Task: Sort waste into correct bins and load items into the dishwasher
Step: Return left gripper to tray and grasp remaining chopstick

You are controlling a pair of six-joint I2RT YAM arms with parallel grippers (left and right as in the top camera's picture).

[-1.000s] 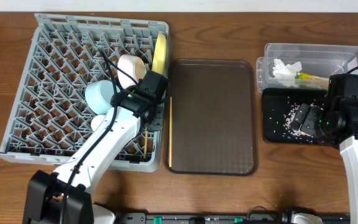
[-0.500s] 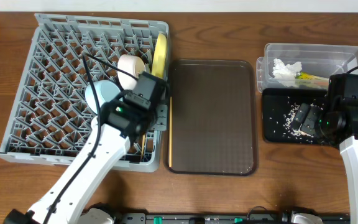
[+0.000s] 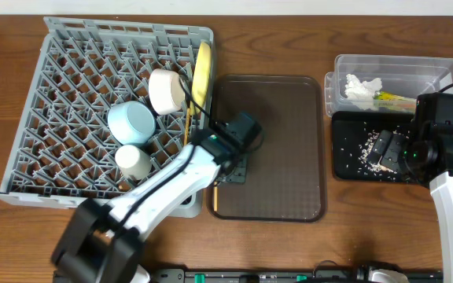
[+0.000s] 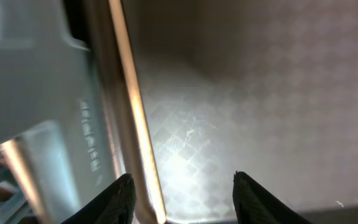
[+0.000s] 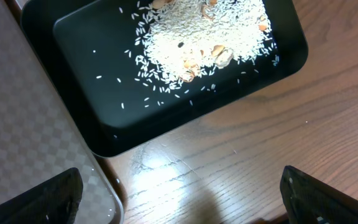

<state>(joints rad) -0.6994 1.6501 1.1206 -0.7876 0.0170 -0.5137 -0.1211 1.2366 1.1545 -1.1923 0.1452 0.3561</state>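
**Landmark:** brown serving tray [image 3: 281, 149].

- **Left gripper** [image 3: 233, 167]: you have it over the tray's left margin, fingers spread and nothing clamped. In your left wrist view one chopstick [image 4: 134, 112] lies along the tray's left rim. Its near end sits between the spread fingers, close to one; contact cannot be told.
- **Right gripper** [image 5: 180, 182]: fingers wide apart and empty, at the black tray [image 3: 344, 167], which lies just right of the landmark.
- **Food crumbs** [image 5: 204, 31]: heaped and scattered inside the black tray.
- **Clear tub** [image 3: 423, 69]: right of the landmark, behind the black tray. It holds the white napkin [image 3: 362, 88] and the snack wrapper [image 3: 392, 97].
- **Dish rack** [image 3: 61, 71]: just left of the landmark.
  - The yellow plate [image 3: 203, 67] stands on edge at the side nearest the landmark.
  - The cream-white bowl [image 3: 166, 90] is just beside the plate.
  - The light blue bowl [image 3: 130, 123] and the cream cup [image 3: 134, 161] sit further left.
  - A second chopstick [image 3: 187, 122] lies in the rack near that same side.
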